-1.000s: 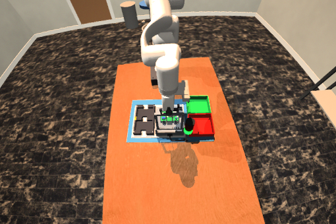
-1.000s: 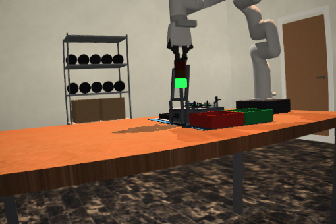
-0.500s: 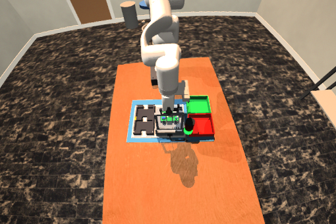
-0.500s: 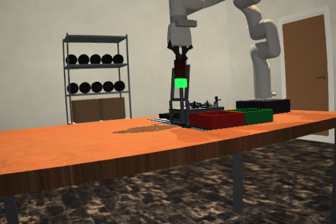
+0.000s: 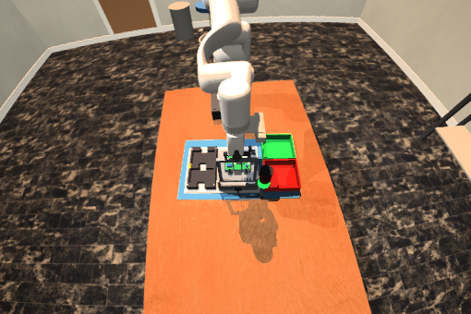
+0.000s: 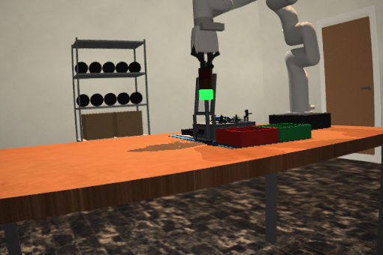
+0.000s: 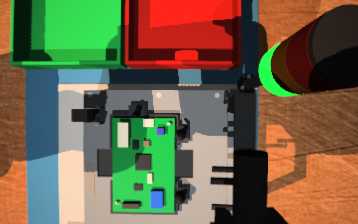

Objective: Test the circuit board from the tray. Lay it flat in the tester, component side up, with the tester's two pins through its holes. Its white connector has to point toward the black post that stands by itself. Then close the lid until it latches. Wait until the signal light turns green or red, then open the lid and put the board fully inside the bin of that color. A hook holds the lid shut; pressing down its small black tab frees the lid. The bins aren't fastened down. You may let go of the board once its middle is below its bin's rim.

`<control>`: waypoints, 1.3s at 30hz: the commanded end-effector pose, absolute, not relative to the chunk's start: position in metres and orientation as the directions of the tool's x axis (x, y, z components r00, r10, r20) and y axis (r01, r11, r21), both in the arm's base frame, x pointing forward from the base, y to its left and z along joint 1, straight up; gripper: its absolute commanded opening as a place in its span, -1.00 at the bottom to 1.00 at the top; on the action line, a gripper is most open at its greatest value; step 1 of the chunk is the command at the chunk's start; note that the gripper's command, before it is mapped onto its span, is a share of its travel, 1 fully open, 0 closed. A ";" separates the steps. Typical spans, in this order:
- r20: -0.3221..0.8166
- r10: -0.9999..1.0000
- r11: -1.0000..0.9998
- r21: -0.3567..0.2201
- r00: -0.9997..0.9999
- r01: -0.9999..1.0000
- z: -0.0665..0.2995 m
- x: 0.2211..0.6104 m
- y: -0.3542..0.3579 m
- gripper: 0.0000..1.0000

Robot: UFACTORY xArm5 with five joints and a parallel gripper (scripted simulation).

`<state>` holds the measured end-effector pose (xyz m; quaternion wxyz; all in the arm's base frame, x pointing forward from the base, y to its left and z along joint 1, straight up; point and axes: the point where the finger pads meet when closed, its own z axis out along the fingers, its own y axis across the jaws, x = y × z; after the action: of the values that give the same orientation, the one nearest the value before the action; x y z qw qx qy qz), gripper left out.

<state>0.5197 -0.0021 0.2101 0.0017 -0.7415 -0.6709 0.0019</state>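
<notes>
The green circuit board (image 7: pixel 143 165) (image 5: pixel 235 167) lies flat, component side up, in the grey tester (image 7: pixel 205 150) (image 5: pixel 229 186) (image 6: pixel 212 131). Its white connector (image 7: pixel 123 134) sits near the board's left edge. The tester's lid (image 7: pixel 250 185) (image 6: pixel 196 97) stands upright and open. The signal light (image 7: pixel 272 70) (image 5: pixel 264 184) (image 6: pixel 206 94) glows green. My gripper (image 6: pixel 206 64) (image 5: pixel 235 154) hangs high above the tester, over the board, with its fingers nearly together and nothing between them. The fingers do not show in the wrist view.
The green bin (image 7: pixel 65 63) (image 5: pixel 278 136) (image 6: pixel 293 131) and the red bin (image 7: pixel 180 63) (image 5: pixel 280 160) (image 6: pixel 246 136) stand side by side next to the tester. The black tray (image 5: pixel 201 168) lies on the blue mat (image 5: pixel 183 185). A shelf rack (image 6: pixel 109 75) stands behind the table.
</notes>
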 end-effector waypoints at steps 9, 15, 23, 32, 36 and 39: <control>0.000 0.995 -0.100 -0.001 0.100 0.995 0.212 0.521 -0.002 -1.00; 0.000 0.995 -0.100 -0.001 0.100 0.995 0.212 0.521 -0.002 -1.00; 0.000 0.995 -0.100 -0.001 0.100 0.995 0.212 0.524 -0.002 -1.00; 0.000 0.995 -0.100 -0.001 0.100 0.995 0.214 0.543 -0.004 -1.00; 0.000 0.995 -0.100 -0.001 0.100 0.995 0.214 0.557 -0.006 -1.00; 0.000 0.995 -0.100 -0.001 0.100 0.995 0.214 0.566 -0.007 -1.00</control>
<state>0.5554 -0.0057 0.2124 0.0011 -0.7415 -0.6710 0.0012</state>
